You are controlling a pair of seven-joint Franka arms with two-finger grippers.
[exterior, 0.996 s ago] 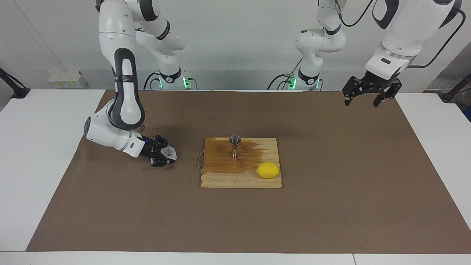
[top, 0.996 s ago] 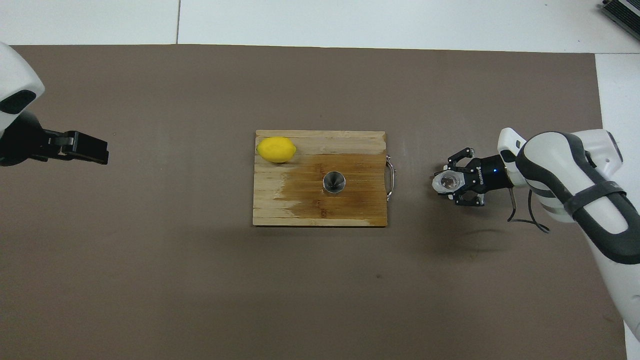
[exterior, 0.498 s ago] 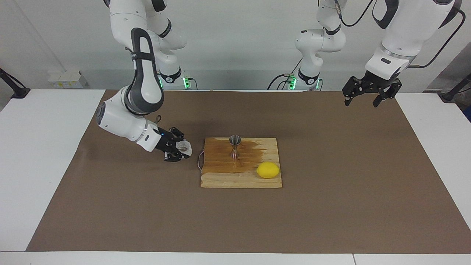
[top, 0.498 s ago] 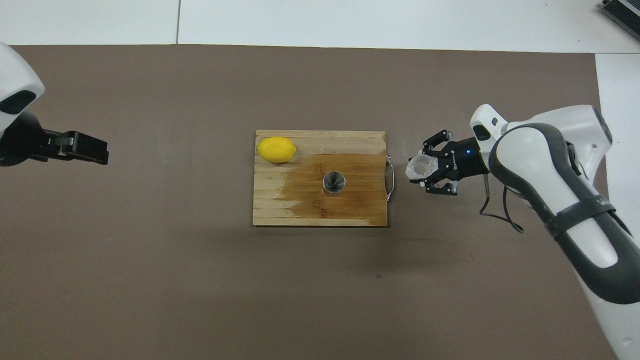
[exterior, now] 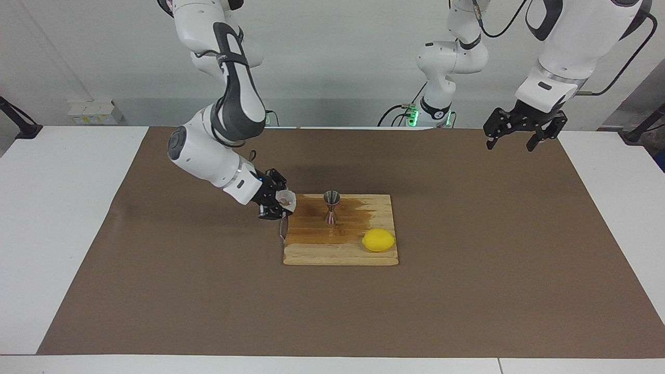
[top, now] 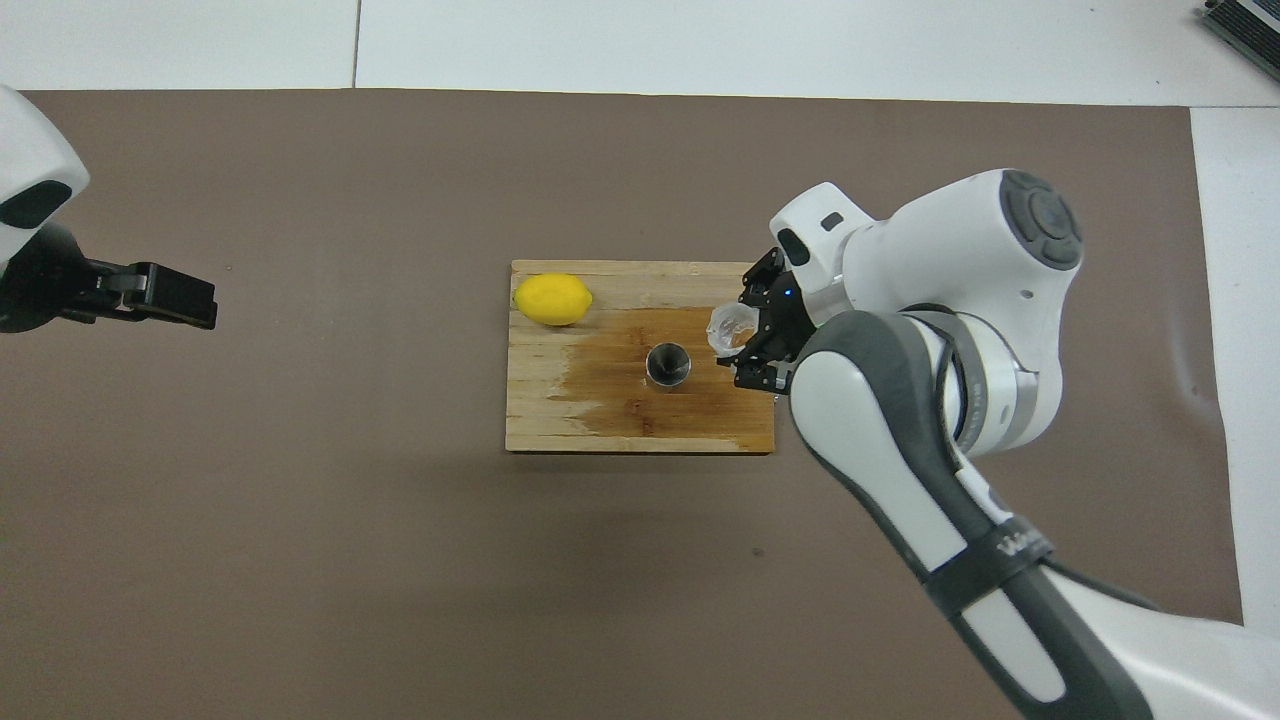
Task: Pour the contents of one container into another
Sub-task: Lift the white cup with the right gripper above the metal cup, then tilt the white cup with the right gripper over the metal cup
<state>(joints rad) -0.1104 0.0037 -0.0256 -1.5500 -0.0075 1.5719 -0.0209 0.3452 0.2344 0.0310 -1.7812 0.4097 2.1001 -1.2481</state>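
Two arms are at the table, and only one is busy. The right gripper (exterior: 278, 203) is clamped on the crinkled whitish cup (exterior: 285, 199), holding it in the air over the wooden board (exterior: 340, 252) at the end toward the right arm, beside the steel jigger (exterior: 331, 206). The jigger stands upright on the board, with a lemon (exterior: 378, 240) farther from the robots. The left gripper (exterior: 519, 136) waits with fingers spread wide, empty, over the brown mat (exterior: 467, 285).

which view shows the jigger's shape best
The facing view: the steel jigger stands side-on on the cutting board, so both cones and the narrow waist show. The overhead view looks straight down into it, showing only its round open mouth.
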